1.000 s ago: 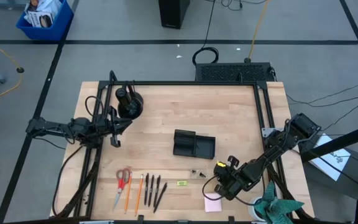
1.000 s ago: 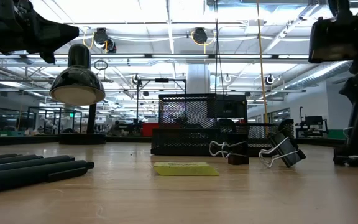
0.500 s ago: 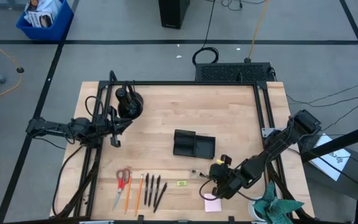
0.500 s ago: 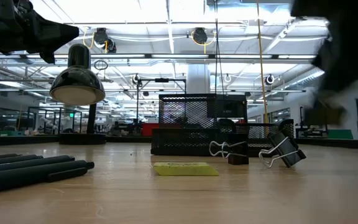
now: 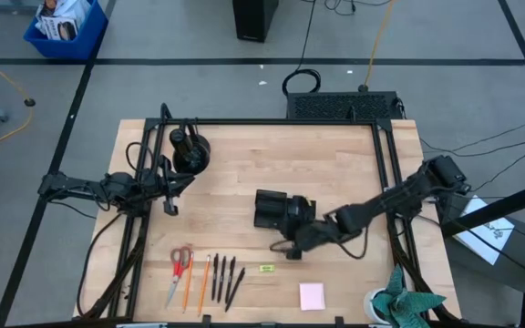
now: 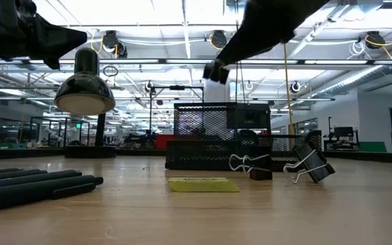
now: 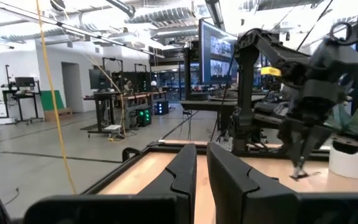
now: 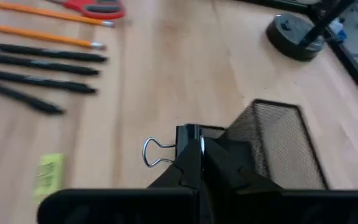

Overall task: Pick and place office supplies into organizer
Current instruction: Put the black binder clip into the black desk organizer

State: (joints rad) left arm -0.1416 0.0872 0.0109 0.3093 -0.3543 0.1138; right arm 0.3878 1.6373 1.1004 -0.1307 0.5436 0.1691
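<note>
Right gripper [image 5: 292, 244] reached out over mid-table, fingers pressed together with no gap in the right wrist view, pinching a black binder clip. Between its fingertips [image 8: 191, 152], the black binder clip [image 8: 178, 144] with silver wire loops, held clear of the wood. Beside the claw and slightly beyond, the black mesh organizer [image 5: 283, 210], its near wall [image 8: 278, 146] close to the fingers. Farther out past the tips, toward the table's front-left: yellow-green tag [image 5: 266, 268], black pens [image 5: 224, 279], orange pencil [image 5: 204, 281], red-handled scissors [image 5: 180, 269]. Pink notepad [image 5: 312, 295] behind the claw, near the front edge, well apart from it. Teal cloth [image 5: 406, 301] at the front-right corner. Left gripper [image 5: 169, 206] parked at the left side, well away from the right claw, fingers [image 7: 182, 177] nearly together with a narrow slit between, holding nothing. Black lamp [image 5: 190, 150] just beyond it.
</note>
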